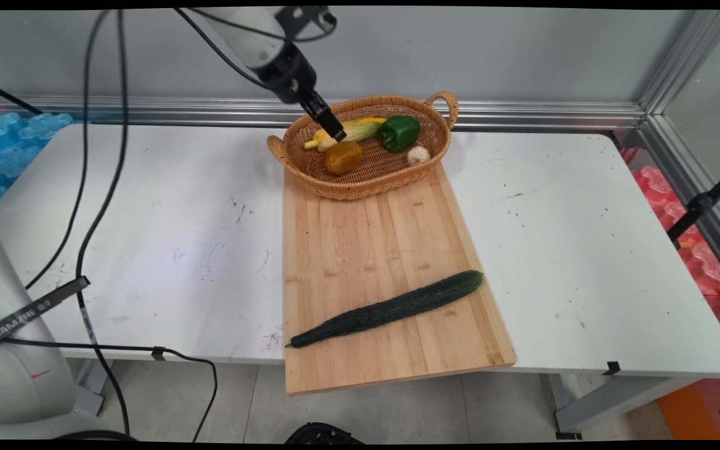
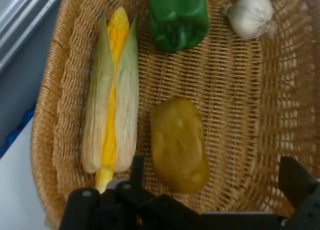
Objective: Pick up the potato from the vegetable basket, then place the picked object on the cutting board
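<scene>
the gripper (image 1: 335,132) hangs over the left part of the wicker basket (image 1: 436,134), which stands on the far end of the wooden cutting board (image 1: 360,250) on the white table (image 1: 147,237). in the hand view its two fingers (image 2: 137,171) stand wide apart, open and holding nothing, with the yellow-brown potato (image 2: 179,145) lying between them and slightly ahead. the potato's long axis runs roughly along the gripper's line of sight in the hand view. just beside it lies the ear of corn (image 2: 114,95), parallel to the potato, with its husk peeled back and its stem end pointing toward the gripper. the green bell pepper (image 2: 178,17) and the garlic bulb (image 2: 250,15) lie at the far side of the basket floor, apart from each other. on the near half of the board, well apart from the basket, lies a long dark cucumber (image 1: 388,309), its long axis diagonal, one tip toward the board's near left corner and the other toward the right edge.
</scene>
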`<state>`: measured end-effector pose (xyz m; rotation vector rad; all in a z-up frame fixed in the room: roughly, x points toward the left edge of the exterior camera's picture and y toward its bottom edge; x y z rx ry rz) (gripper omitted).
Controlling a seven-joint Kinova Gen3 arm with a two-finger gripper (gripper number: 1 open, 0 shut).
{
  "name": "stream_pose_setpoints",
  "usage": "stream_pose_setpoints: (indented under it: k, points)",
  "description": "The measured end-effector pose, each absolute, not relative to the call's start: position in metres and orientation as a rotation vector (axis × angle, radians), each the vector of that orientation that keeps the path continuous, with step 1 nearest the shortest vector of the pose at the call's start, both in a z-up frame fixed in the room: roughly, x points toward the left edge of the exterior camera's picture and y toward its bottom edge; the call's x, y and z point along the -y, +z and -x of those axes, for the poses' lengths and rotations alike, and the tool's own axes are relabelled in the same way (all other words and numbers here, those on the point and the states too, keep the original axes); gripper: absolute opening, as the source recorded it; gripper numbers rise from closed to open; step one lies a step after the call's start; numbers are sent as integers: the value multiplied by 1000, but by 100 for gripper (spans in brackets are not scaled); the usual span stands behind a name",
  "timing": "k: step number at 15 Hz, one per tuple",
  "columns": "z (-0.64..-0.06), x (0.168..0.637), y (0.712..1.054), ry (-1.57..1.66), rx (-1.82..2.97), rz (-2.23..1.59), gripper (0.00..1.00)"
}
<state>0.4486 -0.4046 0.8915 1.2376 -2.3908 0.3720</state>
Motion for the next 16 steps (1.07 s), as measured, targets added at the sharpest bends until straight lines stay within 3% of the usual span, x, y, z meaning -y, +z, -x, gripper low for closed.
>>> stream_pose_setpoints:
  k: [8,13,14,16]
  points:
    - [-438,439,821,325,2397,-1312,100]
    - [-433,452,796,302,2390,-1340,100]
    - [-433,454,794,300,2387,-1341,0]
    - [-434,456,794,301,2387,-1337,0]
